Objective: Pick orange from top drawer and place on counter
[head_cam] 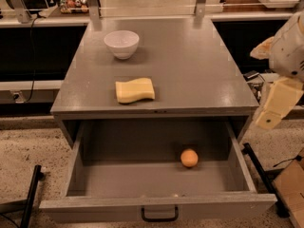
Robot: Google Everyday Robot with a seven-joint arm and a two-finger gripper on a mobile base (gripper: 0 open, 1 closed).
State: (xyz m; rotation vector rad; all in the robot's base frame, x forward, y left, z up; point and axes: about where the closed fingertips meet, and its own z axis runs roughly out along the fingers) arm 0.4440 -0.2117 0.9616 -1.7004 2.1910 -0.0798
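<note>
The orange [189,158] lies on the floor of the open top drawer [156,207], right of centre. The drawer is pulled fully out, with its black handle [159,215] at the front. The grey counter [190,65] lies above it. My gripper [274,107] hangs at the far right edge of the view, beside the counter's right front corner. It is above and to the right of the orange and well apart from it. It holds nothing that I can see.
A white bowl [121,43] stands at the back left of the counter. A yellow wavy-edged sponge [135,90] lies near the counter's front edge. A black bar [260,172] runs along the floor right of the drawer, and another [29,194] on the left.
</note>
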